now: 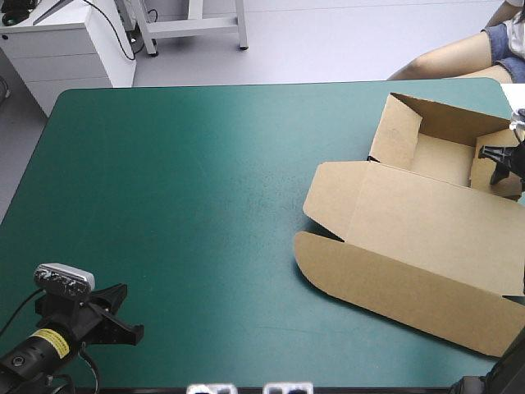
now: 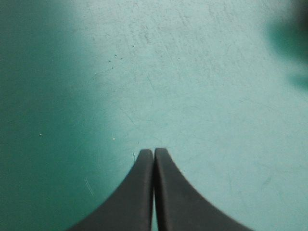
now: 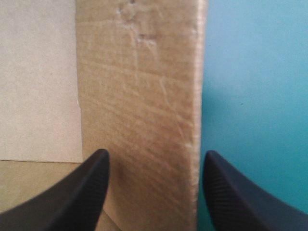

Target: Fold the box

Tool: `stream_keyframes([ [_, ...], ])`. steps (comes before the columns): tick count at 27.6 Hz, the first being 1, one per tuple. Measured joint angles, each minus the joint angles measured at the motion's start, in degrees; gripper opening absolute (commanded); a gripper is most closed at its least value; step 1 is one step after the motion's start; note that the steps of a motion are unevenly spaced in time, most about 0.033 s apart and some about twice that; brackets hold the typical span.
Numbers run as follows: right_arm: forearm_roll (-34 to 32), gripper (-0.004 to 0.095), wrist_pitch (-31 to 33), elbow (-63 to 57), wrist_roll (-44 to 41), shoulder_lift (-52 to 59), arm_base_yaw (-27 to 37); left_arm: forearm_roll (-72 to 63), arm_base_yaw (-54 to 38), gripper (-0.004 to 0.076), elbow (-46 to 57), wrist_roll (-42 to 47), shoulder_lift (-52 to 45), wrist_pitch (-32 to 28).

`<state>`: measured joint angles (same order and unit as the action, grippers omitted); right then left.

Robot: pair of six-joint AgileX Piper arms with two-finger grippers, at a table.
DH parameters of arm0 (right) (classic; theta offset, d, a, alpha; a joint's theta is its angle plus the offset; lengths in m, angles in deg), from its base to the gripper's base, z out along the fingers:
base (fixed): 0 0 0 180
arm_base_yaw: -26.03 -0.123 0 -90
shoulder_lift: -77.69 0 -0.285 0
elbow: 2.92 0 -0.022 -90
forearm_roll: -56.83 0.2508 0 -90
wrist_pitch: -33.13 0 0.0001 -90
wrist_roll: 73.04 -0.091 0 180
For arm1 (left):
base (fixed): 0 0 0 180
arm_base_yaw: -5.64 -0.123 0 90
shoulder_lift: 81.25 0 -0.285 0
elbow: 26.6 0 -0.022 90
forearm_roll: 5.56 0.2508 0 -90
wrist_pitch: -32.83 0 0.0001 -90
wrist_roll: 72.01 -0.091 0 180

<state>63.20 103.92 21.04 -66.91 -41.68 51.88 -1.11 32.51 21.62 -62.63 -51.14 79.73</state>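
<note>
High view first, reading left to right. My left hand [image 1: 123,322] sits well away from the box [image 1: 440,156], over bare teal-green worktop [image 1: 205,205] on the box's left and nearer to me than it. Its own wrist view shows the two black fingers pressed together in one point [image 2: 154,152], holding nothing. I judge it is parked there to keep clear while the other arm works.

That one box lies to the right. Its far part already makes a tray with walls raised. The lid [image 1: 426,226] lies flat toward me, and its rounded side flaps are not yet tucked.

At the box's far right corner is my right hand [image 1: 499,164]. In its wrist view the fingers stand wide apart [image 3: 154,161], gripping nothing. A brown wall [image 3: 139,96] rises between them. One finger is on the box's inner side, the other over the worktop outside. I cannot tell whether either finger touches the board. It looks placed to pinch or push that wall, so I take the step in hand to be setting up this side.

Count: one box, two hands, one pressed together and one spread.
</note>
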Motion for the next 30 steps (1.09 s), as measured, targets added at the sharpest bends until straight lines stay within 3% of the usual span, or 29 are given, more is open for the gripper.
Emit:
stream_keyframes([
  [7,0.2,0.0766,0.0,0.0,-1.2,2.1,0.0,0.0,0.0,-0.0008,0.0,0.0,0.0,0.0],
  [11,5.5,0.0740,0.0,0.0,-0.5,9.4,-0.2,0.0,0.0,-0.0008,0.0,0.0,0.0,0.0],
  [16,8.2,0.0548,0.3,0.0,1.0,16.9,-4.4,0.0,0.0,-0.0008,0.0,0.0,0.0,0.0],
  [25,11.3,-0.0014,0.6,-8.1,7.2,27.1,-18.7,0.0,0.0,-0.0008,0.0,0.0,0.0,0.0],
  [30,11.5,-0.0018,0.3,-16.4,9.5,32.0,-24.4,0.0,0.0,-0.0008,0.0,0.0,0.0,0.7],
])
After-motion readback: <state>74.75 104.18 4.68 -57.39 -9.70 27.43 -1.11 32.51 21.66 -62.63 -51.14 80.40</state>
